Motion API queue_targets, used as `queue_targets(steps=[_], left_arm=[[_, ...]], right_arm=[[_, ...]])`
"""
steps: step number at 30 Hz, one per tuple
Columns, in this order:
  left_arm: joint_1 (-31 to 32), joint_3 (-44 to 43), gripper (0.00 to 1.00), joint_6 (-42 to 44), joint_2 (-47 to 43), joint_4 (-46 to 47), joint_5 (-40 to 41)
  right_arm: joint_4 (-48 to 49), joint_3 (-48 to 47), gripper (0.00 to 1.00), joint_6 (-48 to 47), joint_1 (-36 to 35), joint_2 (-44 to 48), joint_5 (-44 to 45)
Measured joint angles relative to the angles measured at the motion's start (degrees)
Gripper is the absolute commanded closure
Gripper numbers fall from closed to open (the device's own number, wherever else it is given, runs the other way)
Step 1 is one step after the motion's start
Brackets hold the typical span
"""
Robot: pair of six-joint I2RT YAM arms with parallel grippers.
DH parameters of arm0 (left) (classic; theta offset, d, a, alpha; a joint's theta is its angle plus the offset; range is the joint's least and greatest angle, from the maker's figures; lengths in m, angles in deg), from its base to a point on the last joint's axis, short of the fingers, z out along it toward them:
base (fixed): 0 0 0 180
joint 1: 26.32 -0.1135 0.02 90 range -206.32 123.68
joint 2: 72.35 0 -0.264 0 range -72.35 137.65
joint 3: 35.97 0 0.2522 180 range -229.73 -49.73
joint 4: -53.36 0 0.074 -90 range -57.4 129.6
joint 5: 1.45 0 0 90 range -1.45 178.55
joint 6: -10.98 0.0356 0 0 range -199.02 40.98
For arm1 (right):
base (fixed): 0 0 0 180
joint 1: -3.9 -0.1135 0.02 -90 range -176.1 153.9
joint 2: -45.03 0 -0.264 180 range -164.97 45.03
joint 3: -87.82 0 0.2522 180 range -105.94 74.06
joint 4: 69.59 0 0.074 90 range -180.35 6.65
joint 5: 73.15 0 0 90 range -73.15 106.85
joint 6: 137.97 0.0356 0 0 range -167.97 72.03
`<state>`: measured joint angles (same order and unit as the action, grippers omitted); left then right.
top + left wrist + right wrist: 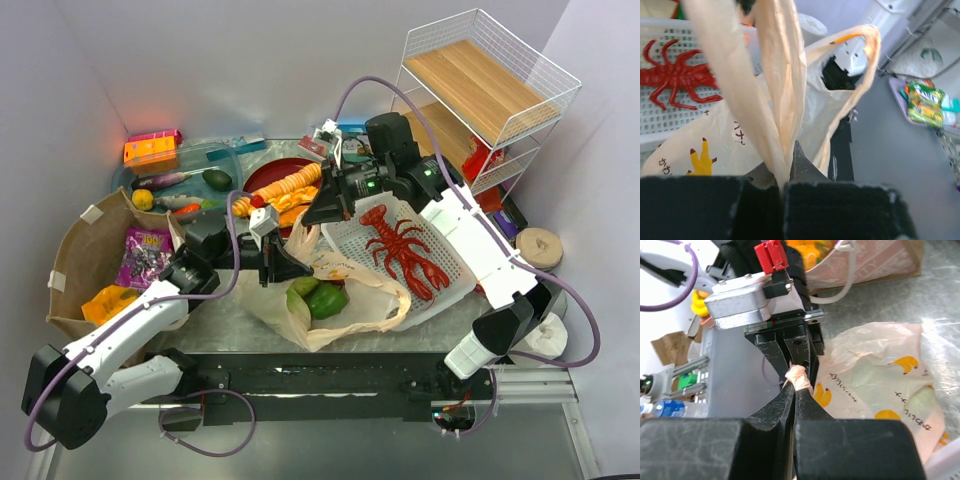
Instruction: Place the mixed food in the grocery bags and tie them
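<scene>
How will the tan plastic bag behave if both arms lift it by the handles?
The plastic bag is probably floppy: its handles are thin film, bunched into strips where the jaws pinch them. It is likely bottom-heavy, since green vegetables sit inside, so it should sag. The film may slip.

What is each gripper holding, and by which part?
Both are shut on one handle of the plastic bag: the left gripper nearer the bag, the right gripper further along.

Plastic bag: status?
Left gripper shut on bag handle. Right gripper shut on handle too. Plastic bag untied, green vegetables inside. White basket close beside it.
</scene>
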<state>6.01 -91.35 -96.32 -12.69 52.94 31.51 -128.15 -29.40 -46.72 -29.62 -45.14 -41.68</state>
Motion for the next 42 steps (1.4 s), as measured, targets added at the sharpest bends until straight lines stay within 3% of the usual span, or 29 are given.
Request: queue_targets(steps=[2,3,6,15,24,31,35,42], left_arm=[[0.0,1.5,0.99,-2.4,-0.6,2.0,2.3],[0.1,2.2,0.99,-3.7,-1.1,2.3,4.1],[0.1,3.8,0.99,-6.4,-3.5,1.7,10.8],[-3.6,5.4,0.99,-13.4,-11.6,-4.6,31.1],[-15.5,10.2,0.99,-24.2,-11.4,-4.1,34.6],[-16.4,10.2,0.99,-27.4,-8.4,-2.0,34.4],[-17.0,10.2,0.99,-27.6,-7.7,-1.9,34.4],[-17.6,10.2,0.99,-28.0,-6.6,-1.7,34.5]], right_arm=[[0.3,0.5,0.60,0.1,0.0,0.0,1.1],[0.5,0.8,0.31,0.2,0.1,0.1,1.9],[1.7,3.6,0.01,0.1,0.8,1.6,4.4],[7.3,18.2,0.03,6.0,5.8,19.8,20.6],[8.7,33.4,0.04,12.0,6.0,40.8,34.1],[6.0,40.3,0.14,13.9,5.7,48.2,31.3],[7.3,45.5,0.26,14.6,5.5,52.8,26.2],[13.5,53.3,0.30,15.5,3.8,56.8,15.7]])
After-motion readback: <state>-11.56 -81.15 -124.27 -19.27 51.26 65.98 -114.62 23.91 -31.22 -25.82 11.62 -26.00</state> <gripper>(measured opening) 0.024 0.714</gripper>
